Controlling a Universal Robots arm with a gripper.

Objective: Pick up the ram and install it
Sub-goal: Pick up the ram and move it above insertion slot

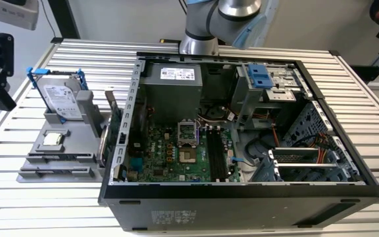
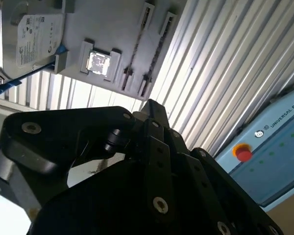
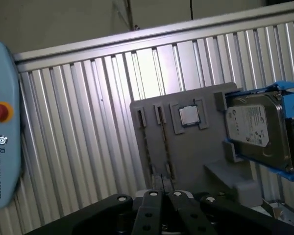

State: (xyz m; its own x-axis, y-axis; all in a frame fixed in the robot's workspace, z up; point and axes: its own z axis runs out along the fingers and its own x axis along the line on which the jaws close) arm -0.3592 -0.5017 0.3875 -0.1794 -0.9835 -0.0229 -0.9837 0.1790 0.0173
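Observation:
My black gripper [image 1: 4, 101] hangs at the exterior view's far left, above the table and apart from the grey parts holder [image 1: 61, 148]. In both wrist views its fingers [image 3: 162, 188] [image 2: 154, 111] lie pressed together with nothing between them. The holder [image 3: 196, 152] has two long narrow slots [image 3: 156, 144] with a thin dark strip edge-on in each. I cannot tell whether either strip is the ram. On the motherboard, the long black memory sockets [image 1: 216, 154] lie inside the open computer case [image 1: 242, 190].
A hard drive in a blue frame [image 1: 61, 96] stands upright on the holder, with a square processor chip [image 1: 53, 139] beside it. A green card [image 1: 112, 129] stands between holder and case. The arm's base [image 1: 206, 29] rises behind the case. A blue panel with a red button [image 2: 242, 152] lies on the table.

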